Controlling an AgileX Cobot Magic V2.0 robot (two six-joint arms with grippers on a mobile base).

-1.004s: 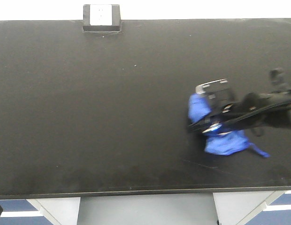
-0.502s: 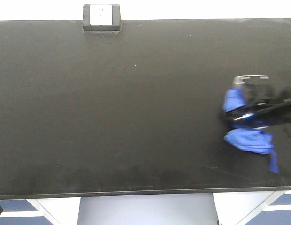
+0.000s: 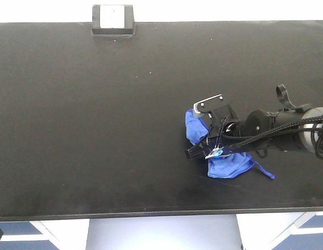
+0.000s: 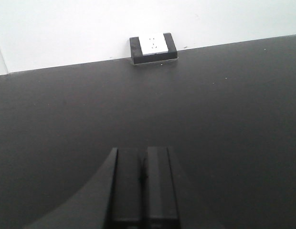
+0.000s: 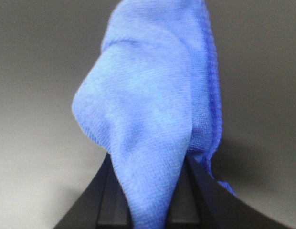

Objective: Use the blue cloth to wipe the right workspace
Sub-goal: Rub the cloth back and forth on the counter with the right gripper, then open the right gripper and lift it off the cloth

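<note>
Sliding back from the right edge since 0.5 s ago, your right pincer (image 3: 203, 153) stays clamped on the blue cloth (image 3: 227, 165), pressed against the surface (image 3: 99, 114).

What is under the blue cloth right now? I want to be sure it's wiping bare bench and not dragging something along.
The blue cloth, gripped by the right gripper, lies bunched on the black benchtop. Only bare matte surface shows around it. The patch directly beneath the folds is covered, so it cannot be seen.

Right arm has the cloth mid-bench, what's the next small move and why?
Probably drag the blue cloth back toward the right edge of the benchtop. The right gripper is shut on it, pressed flat near mid-bench, and the right side needs wiping.
</note>
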